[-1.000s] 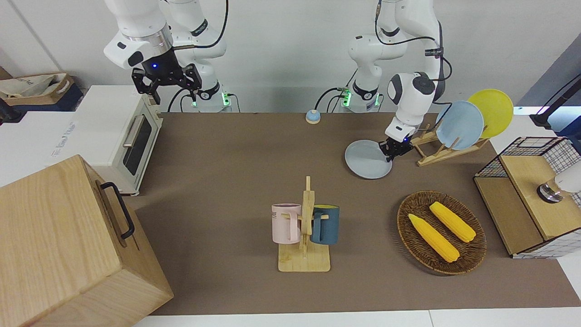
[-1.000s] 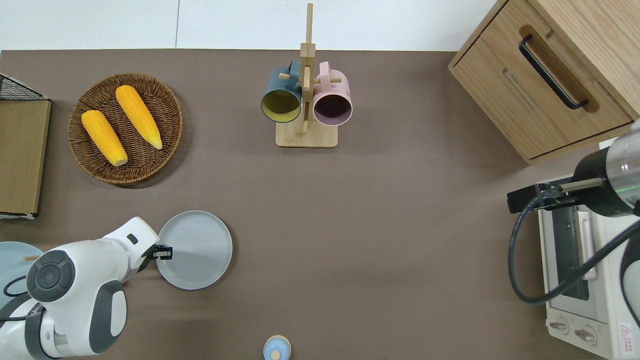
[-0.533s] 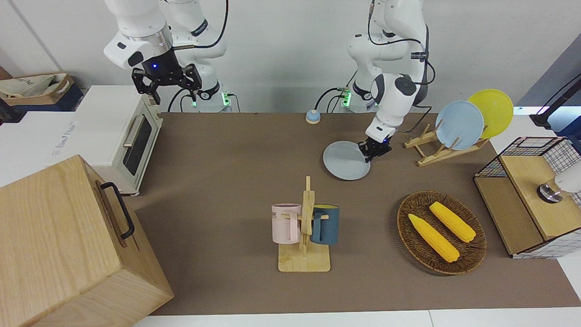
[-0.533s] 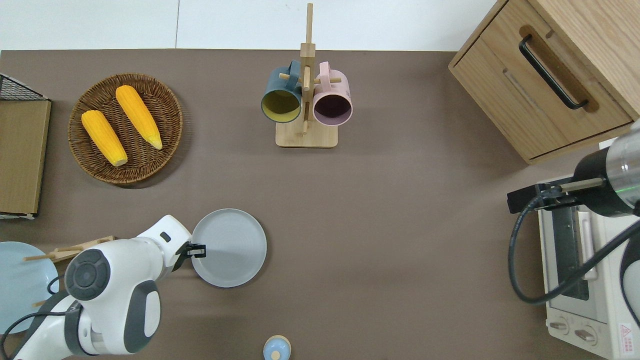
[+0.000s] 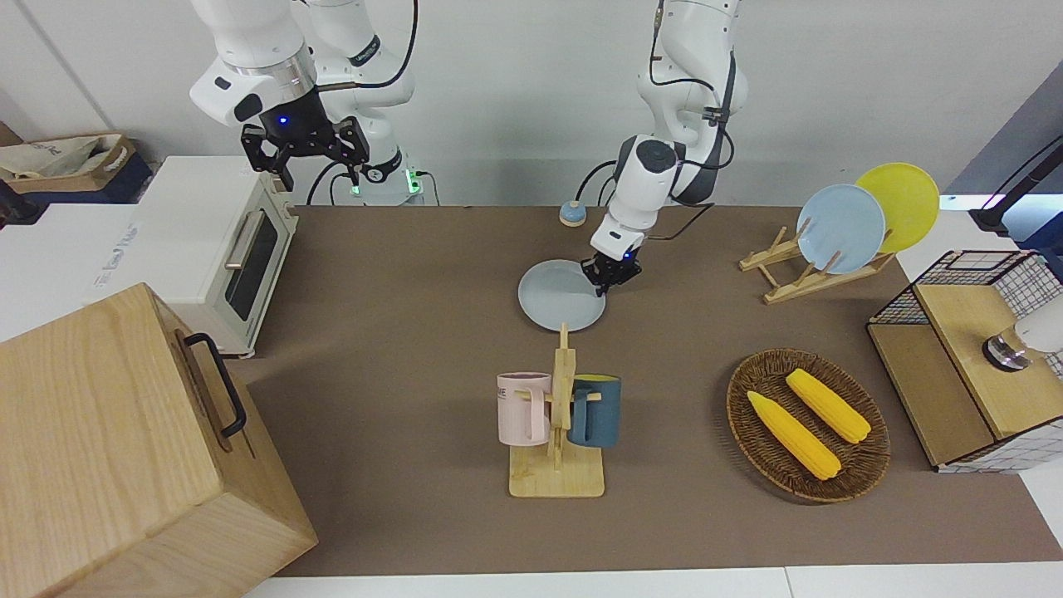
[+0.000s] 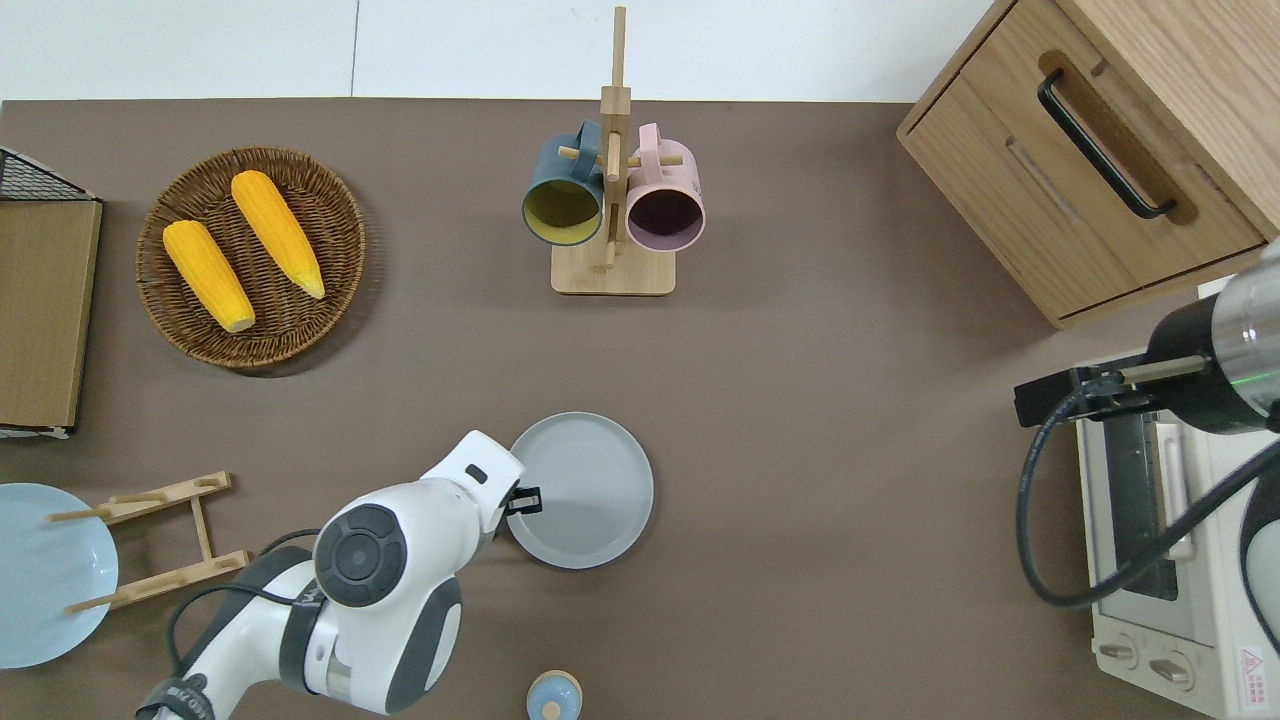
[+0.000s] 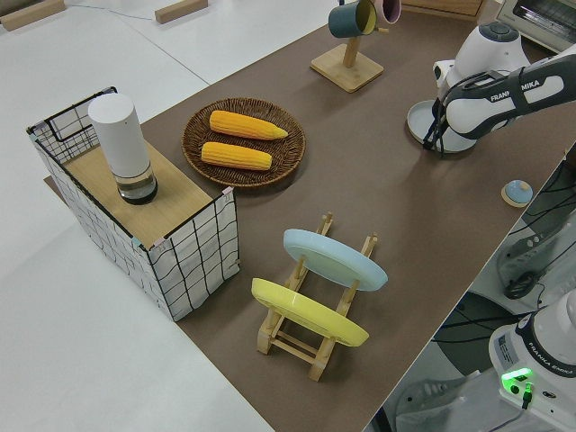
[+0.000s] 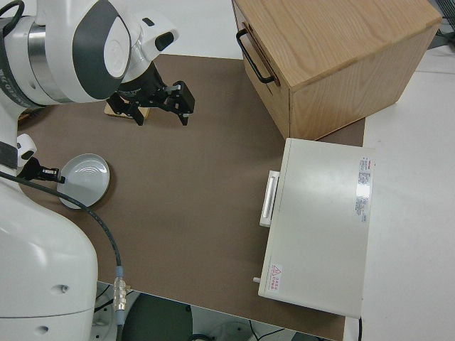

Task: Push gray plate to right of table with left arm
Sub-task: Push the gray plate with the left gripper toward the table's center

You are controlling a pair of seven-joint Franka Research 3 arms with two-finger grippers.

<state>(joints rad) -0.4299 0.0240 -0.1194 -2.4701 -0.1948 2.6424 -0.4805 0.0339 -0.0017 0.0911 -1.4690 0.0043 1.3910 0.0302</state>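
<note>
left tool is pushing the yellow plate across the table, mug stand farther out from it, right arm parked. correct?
Not quite: the left tool is against the rim of the gray plate, not a yellow one. The yellow plate stands in the wooden rack at the left arm's end of the table, as the front view shows. The mug stand is indeed farther out, and the right arm is parked.

The gray plate (image 5: 561, 296) (image 6: 582, 490) (image 7: 427, 121) (image 8: 84, 179) is round, pale and matte with a shallow raised rim; it lies flat on the brown table (image 5: 399, 316) (image 6: 800, 400), near the middle of its length, nearer to me than the mug stand, my left gripper (image 5: 612, 275) (image 6: 524, 500) touching the rim toward my left arm's end
</note>
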